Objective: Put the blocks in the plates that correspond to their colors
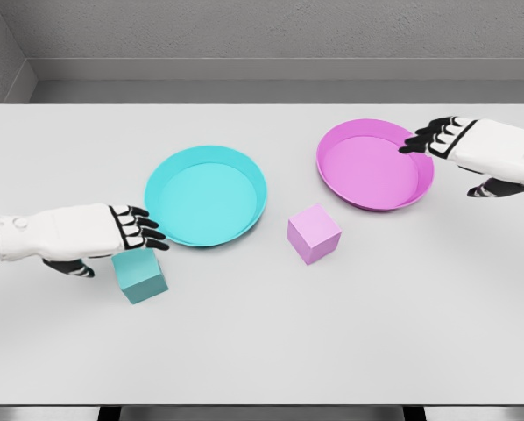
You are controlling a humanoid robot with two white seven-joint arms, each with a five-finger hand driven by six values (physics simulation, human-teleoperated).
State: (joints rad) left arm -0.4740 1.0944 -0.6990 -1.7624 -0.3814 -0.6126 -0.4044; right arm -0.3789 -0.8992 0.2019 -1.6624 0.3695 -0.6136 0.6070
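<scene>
A pale grey table (262,351) fills the view, backed by grey textured walls (279,31) under even light.

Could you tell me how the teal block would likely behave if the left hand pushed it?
The teal block has flat faces and sits squarely on the table, so it would probably slide rather than roll. Its squat cube shape makes tipping unlikely. It looks rigid.

Left hand (113,232) low at left, right hand (472,149) higher at right, fingers (144,230) loosely extended inward.

teal block (140,275), pink block (314,233), matching plates (206,195)
</scene>
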